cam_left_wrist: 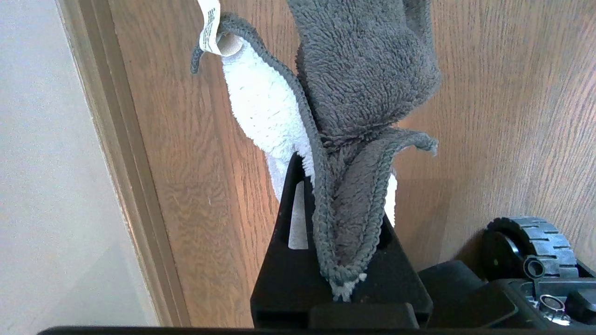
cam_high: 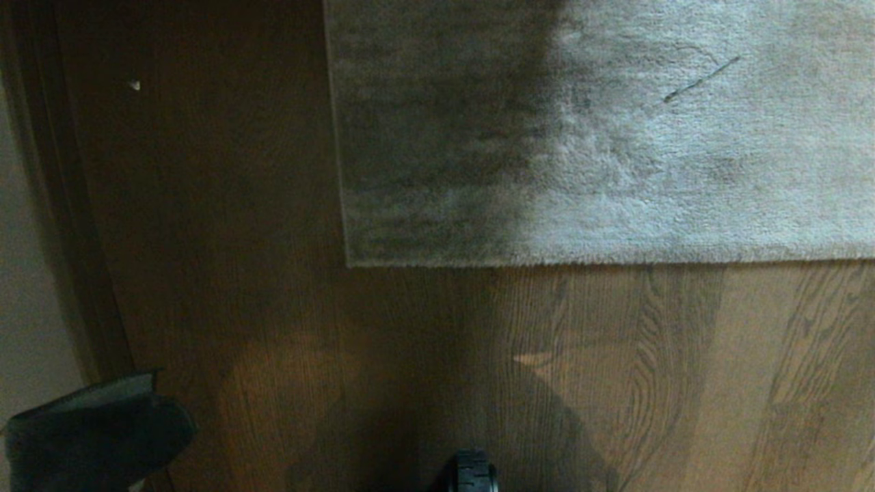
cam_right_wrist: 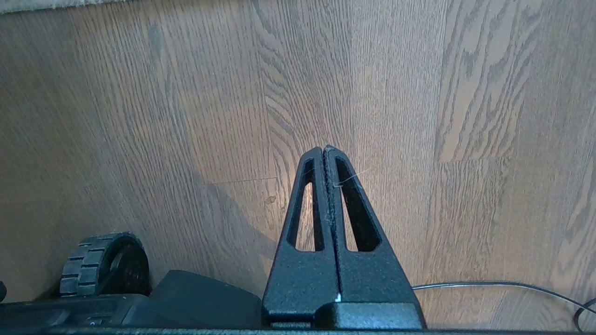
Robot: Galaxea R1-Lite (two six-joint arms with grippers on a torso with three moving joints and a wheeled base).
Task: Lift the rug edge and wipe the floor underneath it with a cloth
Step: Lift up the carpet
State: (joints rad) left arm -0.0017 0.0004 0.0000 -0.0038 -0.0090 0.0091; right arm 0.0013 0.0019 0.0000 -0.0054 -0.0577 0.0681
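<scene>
Hanging well above the brown wood-grain floor [cam_right_wrist: 465,93], my left gripper [cam_left_wrist: 342,186] pinches the grey-and-white fluffy cloth [cam_left_wrist: 363,70]. My right gripper [cam_right_wrist: 324,151] points down, fingers pressed together, holding nothing. I see the grey-beige short-pile rug edge [cam_high: 615,261] lying flat ahead.

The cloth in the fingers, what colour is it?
The cloth is fluffy dark grey with a white side, clearest in the left wrist view.

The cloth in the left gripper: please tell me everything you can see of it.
The cloth is a small fluffy rag, dark grey on one face and white on the other, with a grey stitched hem and a white label at one corner. The left gripper has its jaws shut on a fold of it; the rest droops loosely beyond them, above the floor.
</scene>
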